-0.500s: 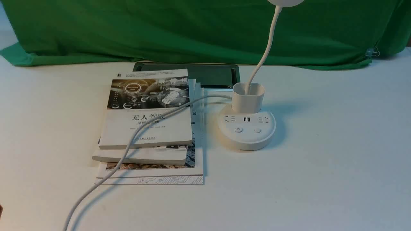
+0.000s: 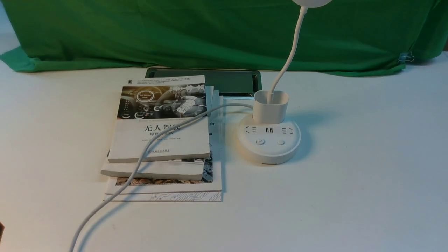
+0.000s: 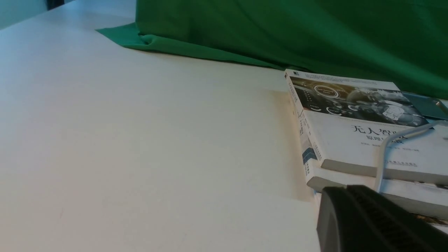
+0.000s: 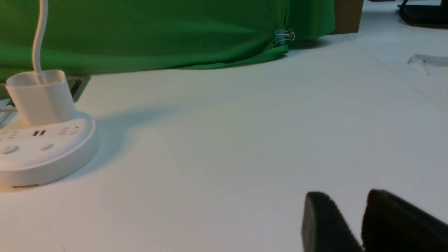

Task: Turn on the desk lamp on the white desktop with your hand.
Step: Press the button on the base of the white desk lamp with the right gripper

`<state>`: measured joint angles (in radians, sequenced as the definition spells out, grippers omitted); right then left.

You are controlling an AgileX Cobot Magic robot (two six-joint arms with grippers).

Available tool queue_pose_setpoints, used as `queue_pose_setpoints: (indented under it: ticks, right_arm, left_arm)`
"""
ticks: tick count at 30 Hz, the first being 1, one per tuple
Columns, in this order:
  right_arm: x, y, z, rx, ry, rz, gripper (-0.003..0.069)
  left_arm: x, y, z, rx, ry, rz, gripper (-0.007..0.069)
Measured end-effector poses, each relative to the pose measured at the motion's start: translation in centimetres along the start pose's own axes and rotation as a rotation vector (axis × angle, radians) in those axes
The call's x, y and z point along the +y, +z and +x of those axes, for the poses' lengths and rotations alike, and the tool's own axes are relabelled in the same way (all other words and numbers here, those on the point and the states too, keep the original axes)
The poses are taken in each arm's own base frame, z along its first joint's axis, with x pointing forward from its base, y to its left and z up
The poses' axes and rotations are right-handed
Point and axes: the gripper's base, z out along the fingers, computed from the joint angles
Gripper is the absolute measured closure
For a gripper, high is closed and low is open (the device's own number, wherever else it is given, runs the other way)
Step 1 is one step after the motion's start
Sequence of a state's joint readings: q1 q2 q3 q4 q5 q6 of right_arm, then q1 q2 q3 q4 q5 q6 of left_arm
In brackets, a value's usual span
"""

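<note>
The white desk lamp (image 2: 268,141) stands on the white desktop (image 2: 350,182), with a round base, a cup holder (image 2: 270,106), a thin gooseneck and a head cut off at the top edge. Two buttons (image 2: 259,141) sit on the front of the base. It also shows in the right wrist view (image 4: 45,147). No arm shows in the front view. My left gripper (image 3: 346,190) has its black fingers together, beside the books. My right gripper (image 4: 346,197) shows a narrow gap between its fingertips, over bare desktop, well away from the lamp base.
A stack of books (image 2: 161,133) lies left of the lamp, with a loose white cable (image 2: 140,161) running across it to the front edge. A dark flat panel (image 2: 227,82) lies behind the books. A green cloth (image 2: 210,35) covers the back.
</note>
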<state>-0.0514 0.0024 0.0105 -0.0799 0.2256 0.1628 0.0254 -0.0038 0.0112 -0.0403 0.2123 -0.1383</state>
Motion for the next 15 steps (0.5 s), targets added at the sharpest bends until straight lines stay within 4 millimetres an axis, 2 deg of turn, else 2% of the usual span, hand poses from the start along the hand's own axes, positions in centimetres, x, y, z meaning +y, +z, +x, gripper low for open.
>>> queue_pose_setpoints:
  ticks: [15]
  right_arm:
    - [0.0,0.0,0.0,0.0,0.0,0.0,0.0421]
  left_arm:
    - [-0.02,0.0,0.0,0.0,-0.009,0.002,0.0603]
